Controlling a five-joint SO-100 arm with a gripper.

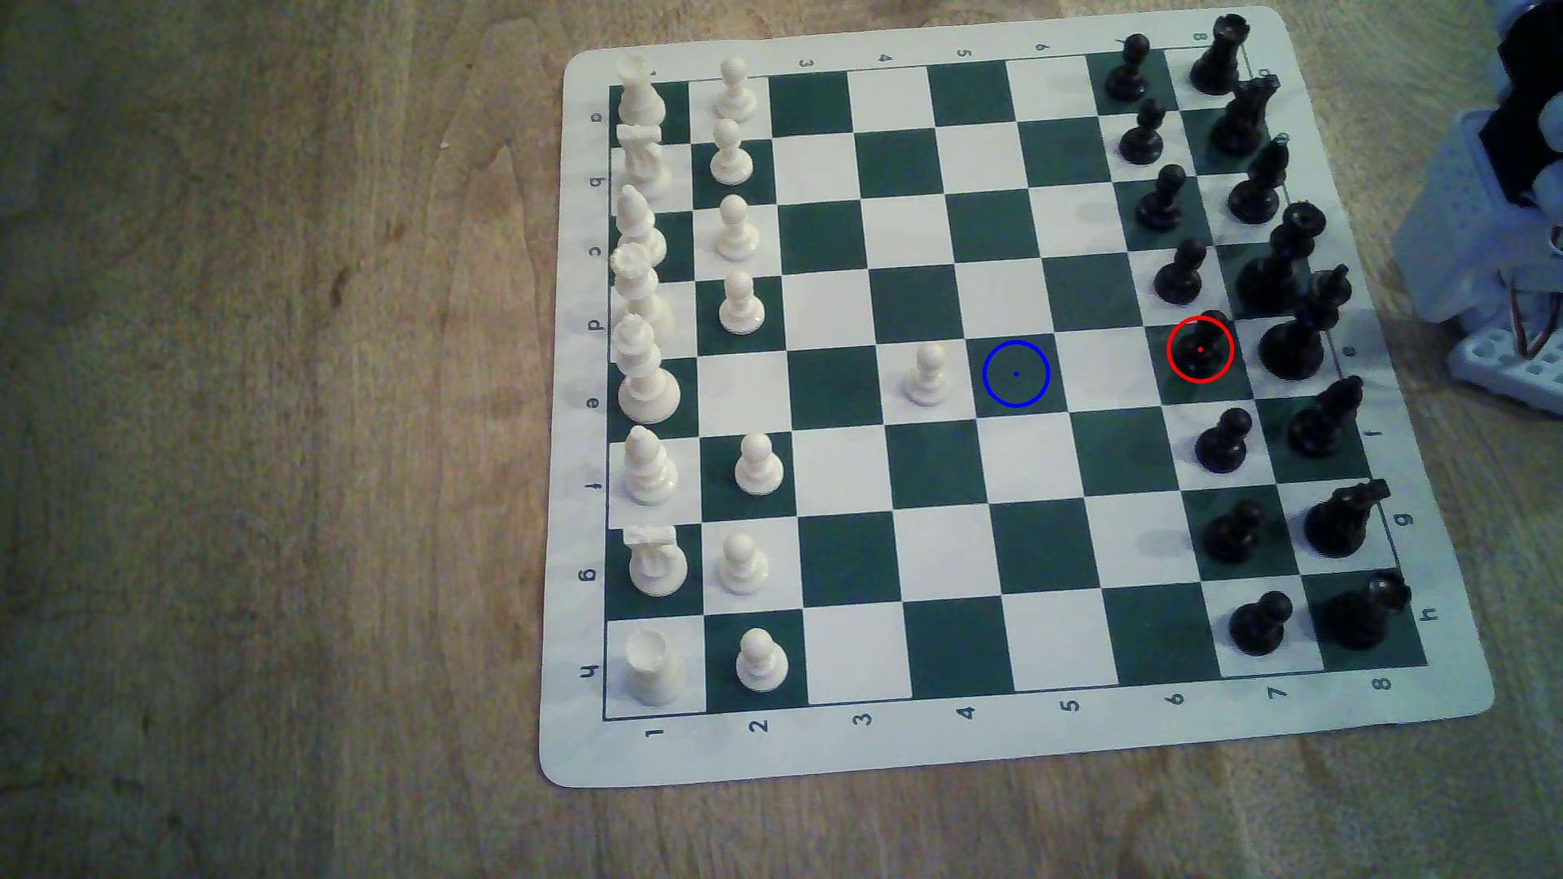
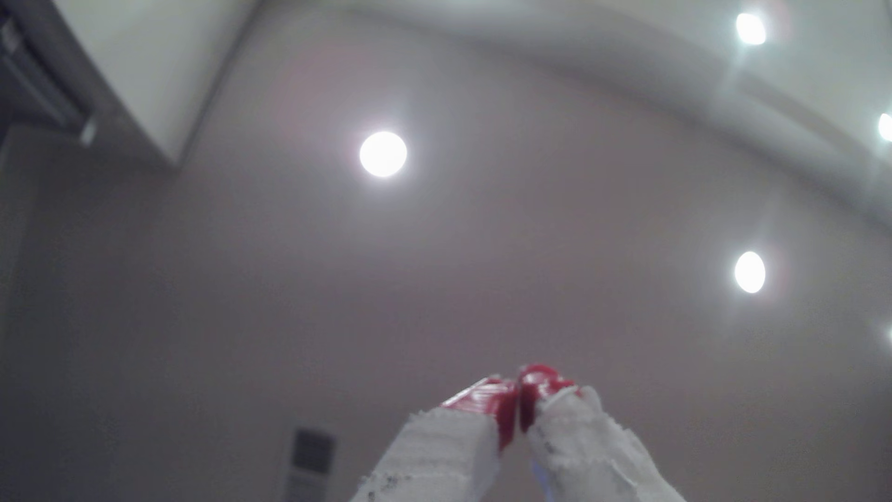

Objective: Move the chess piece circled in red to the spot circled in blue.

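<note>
The glossy black pawn [image 1: 1200, 348] stands red-ringed on a green square of the mat [image 1: 1015, 761], in the black pawn row; the blue-ringed green square [image 1: 1016, 373] lies two squares away, just beside a cream pawn [image 1: 927, 378]. In the wrist view, the fingers [image 2: 517, 386], white with red tips, meet closed on nothing, pointing at a ceiling with round lights [image 2: 383, 154].

One green-and-white chess mat [image 1: 1006, 744] on one wooden bench [image 1: 254, 439]. Eight black pawns [image 1: 1199, 351], eight taller black pieces [image 1: 1290, 342]; eight white pawns [image 1: 928, 376], eight taller white pieces [image 1: 647, 380]. One red ring, one blue ring [image 1: 1016, 373]. Five ceiling lights [image 2: 383, 154].
</note>
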